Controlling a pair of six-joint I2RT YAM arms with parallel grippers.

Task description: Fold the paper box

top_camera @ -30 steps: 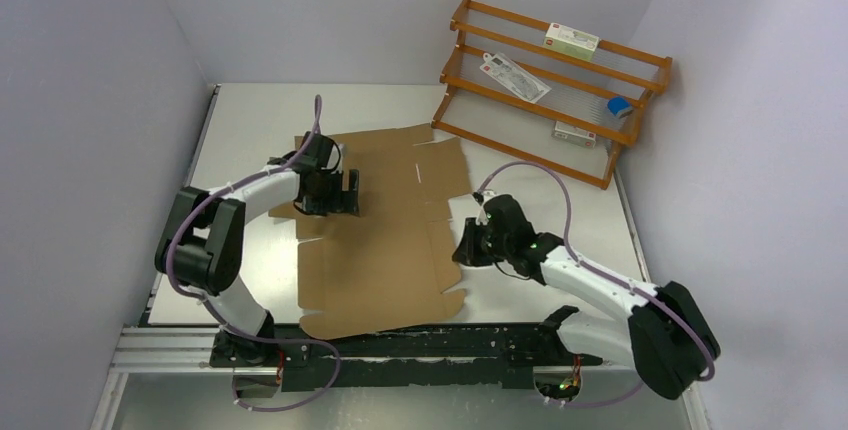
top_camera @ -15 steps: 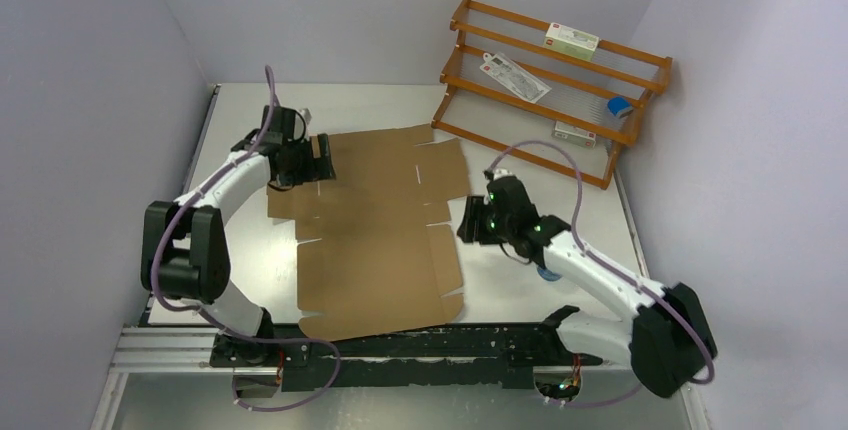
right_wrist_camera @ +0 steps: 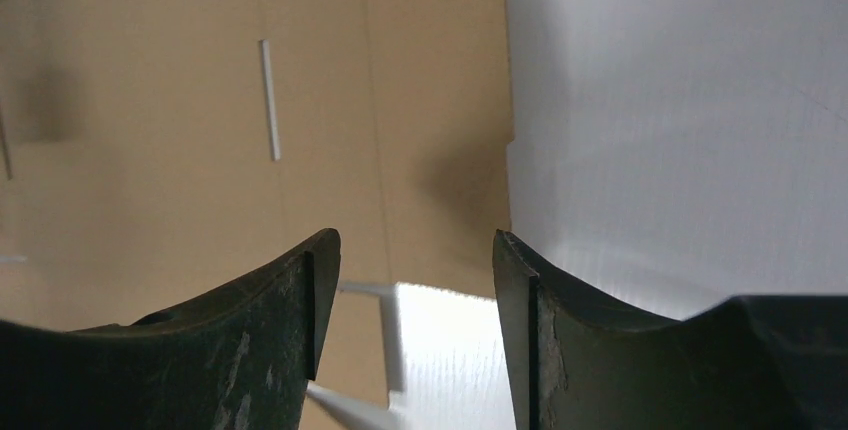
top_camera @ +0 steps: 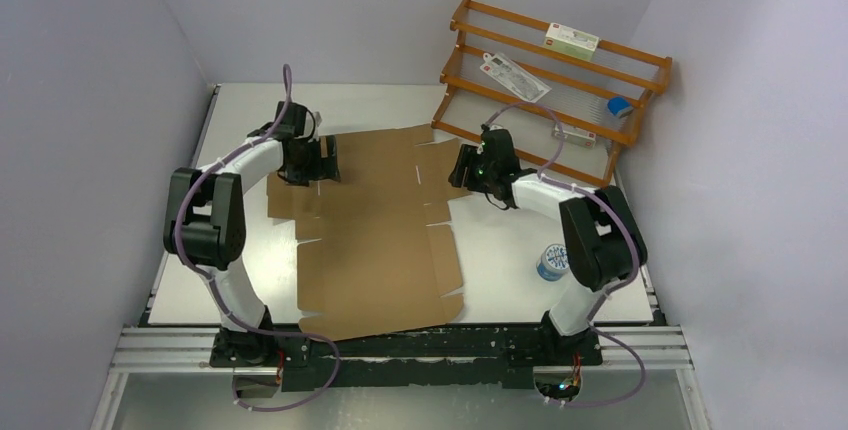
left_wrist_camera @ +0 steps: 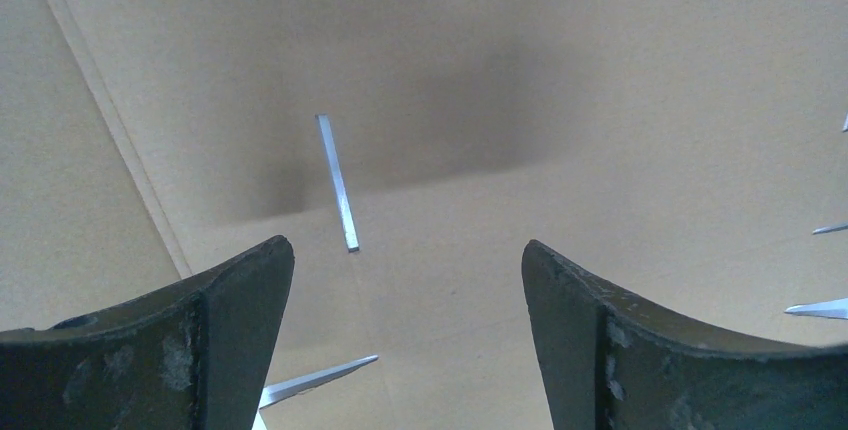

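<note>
- The paper box (top_camera: 375,240) lies flat and unfolded in the middle of the white surface (top_camera: 510,250). Its near edge is close to the arm bases and its far end reaches toward the wooden rack (top_camera: 560,80).
- The left claw (top_camera: 320,162) is released, fingers wide, with nothing between them. It hangs over the far-left part of the sheet. Its wrist view shows only cardboard below, with a narrow slot (left_wrist_camera: 337,182) just ahead of the fingers. I cannot tell whether it touches the sheet.
- The right claw (top_camera: 462,165) is also released and holds nothing. It sits at the far-right edge of the sheet. In its wrist view the cardboard edge runs under the gap between the fingers, with bare surface to the right.
- My reading: no fold is made yet. I am placing both claws at the two sides of the far panel to raise its side flaps.
- On the right, the sheet lies flush, so I should come in low from the bare side and slide one finger under the edge. Then close on the flap alone.
- The left claw looks inboard of any edge. I would take it outward to the sheet's left border before pinching.
- Lift both sides together, hinging along the creases, so the sheet does not skate or twist.
- Watch the blue-and-white tin (top_camera: 551,262) beside the right arm's elbow, which a wide swing could knock.
</note>
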